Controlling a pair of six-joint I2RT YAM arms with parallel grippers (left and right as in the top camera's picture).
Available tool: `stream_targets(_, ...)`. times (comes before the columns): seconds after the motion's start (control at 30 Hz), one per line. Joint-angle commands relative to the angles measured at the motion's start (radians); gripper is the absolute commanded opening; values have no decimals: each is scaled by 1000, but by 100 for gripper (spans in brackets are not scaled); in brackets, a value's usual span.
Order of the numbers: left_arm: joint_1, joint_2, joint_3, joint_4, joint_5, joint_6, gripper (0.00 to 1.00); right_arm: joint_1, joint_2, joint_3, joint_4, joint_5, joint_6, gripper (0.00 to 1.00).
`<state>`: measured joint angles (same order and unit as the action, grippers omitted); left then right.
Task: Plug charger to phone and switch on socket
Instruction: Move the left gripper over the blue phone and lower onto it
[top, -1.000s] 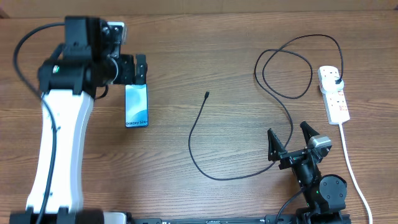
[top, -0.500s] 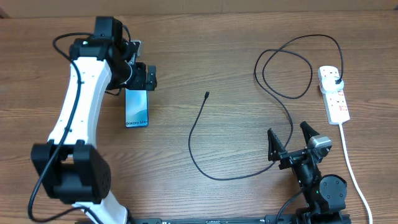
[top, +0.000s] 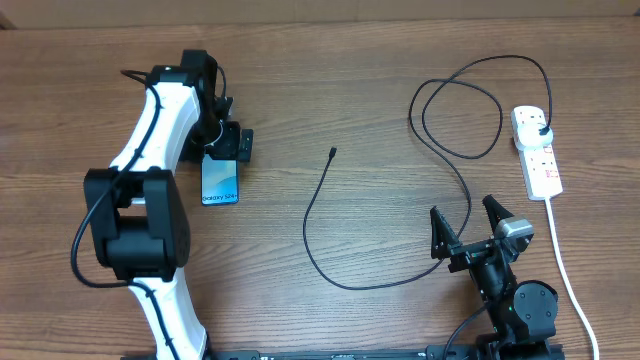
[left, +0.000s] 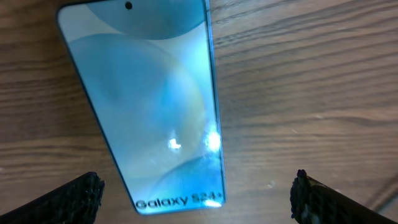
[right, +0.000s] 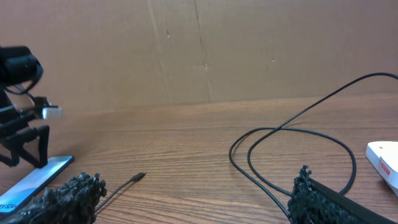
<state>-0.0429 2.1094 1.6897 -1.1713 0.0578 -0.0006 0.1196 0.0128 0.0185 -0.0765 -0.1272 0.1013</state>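
The phone (top: 221, 183) lies flat at the left, screen lit light blue, "Galaxy S24" text at its near end. My left gripper (top: 229, 143) is open and empty over the phone's far end. In the left wrist view the phone (left: 149, 99) fills the middle and my fingertips (left: 199, 200) stand wide apart on either side of its text end. The charger cable (top: 308, 225) lies loose, its small tip (top: 333, 152) mid-table and its black plug in the socket strip (top: 537, 152) at the right. My right gripper (top: 466, 226) is open and empty at the near right, with the cable running beside it.
The strip's thick white cord (top: 566, 262) runs down the right edge. The cable makes two loops (top: 460, 110) at the back right. The right wrist view shows the tip (right: 138, 177), the loops (right: 292, 134), the strip's corner (right: 382, 158) and a cardboard wall behind.
My left arm has swung and turned, and its gripper has shifted a little right and nearer over the phone's far end. The phone, the cable and the right arm have not moved.
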Motion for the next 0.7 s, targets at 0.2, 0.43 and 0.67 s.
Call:
stream_targets(0.2,24,75,23,32,-43,-6,100,6,-10,-11,4,-5,2,100)
stream_targets(0.43,54,75,11,55,-35,6,100,6,-10,-11,4,-5,2,100)
stream_targets(0.67,54,75,-11,70,3,31,99,6,-10,-11,4,-5,2,100)
